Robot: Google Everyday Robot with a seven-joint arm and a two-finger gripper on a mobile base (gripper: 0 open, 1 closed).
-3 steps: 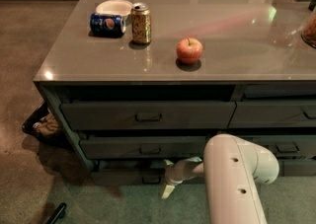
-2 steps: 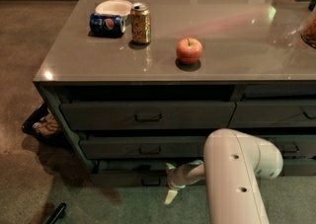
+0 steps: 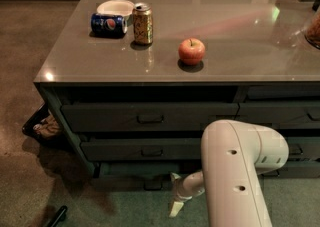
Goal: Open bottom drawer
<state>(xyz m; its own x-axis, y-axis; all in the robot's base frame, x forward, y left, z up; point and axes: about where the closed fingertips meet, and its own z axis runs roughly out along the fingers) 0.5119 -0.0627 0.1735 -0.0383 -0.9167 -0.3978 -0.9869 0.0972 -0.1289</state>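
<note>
The bottom drawer, lowest of three in the left stack, is found near the floor beneath the tabletop. The gripper is held just right of its pull, jaws spread apart, slightly higher than a second ago. One blue can, one gold can, one apple and one bowl are carried above.
</note>
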